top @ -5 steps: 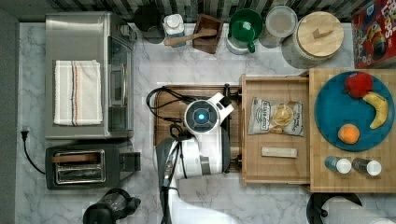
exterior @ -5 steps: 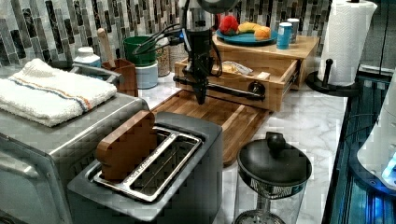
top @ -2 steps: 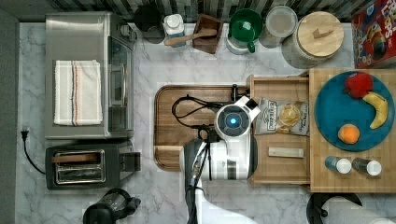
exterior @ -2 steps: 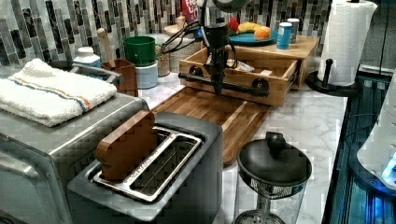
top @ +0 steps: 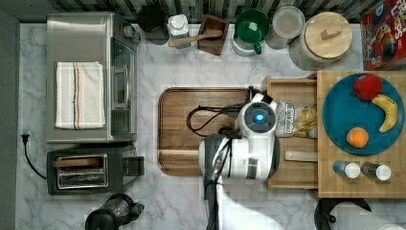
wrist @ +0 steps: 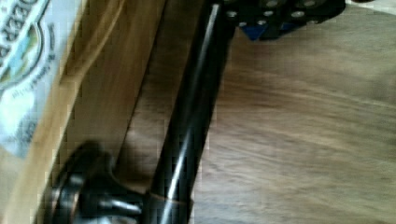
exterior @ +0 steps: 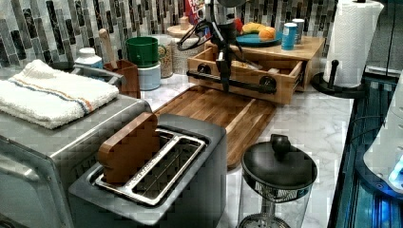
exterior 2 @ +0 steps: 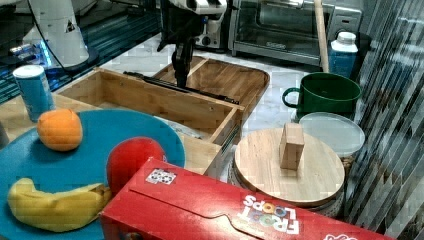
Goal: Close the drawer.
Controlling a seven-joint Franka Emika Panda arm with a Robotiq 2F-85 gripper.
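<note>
The drawer [top: 292, 177] sits partly pulled out from under the light wooden slab top [top: 330, 184] that bears the blue plate [top: 337, 112]. Its handle side faces the top view's left, toward the dark cutting board [top: 179, 129], and the front edge overlaps that board's end. The drawer's long axis runs up and down in the top view, and the black bar handle [exterior: 237, 82] runs along that same axis across the front panel. In the left view the handle stretches across the front panel, standing off it on round mounts. Inside the tray lie a snack packet [top: 287, 120] and a small pale stick [top: 300, 156].

The arm reaches in from the top view's bottom edge, its white wrist hanging over the drawer's front edge. The gripper [exterior: 224, 78] points straight down at the handle — in the right view [exterior 2: 181, 67] it comes down right at the bar, just outside the front panel. In the wrist view the bar [wrist: 191, 116] runs close past the finger tip [wrist: 275, 21], with the board's wood grain beyond. The fingers are closed.
</note>
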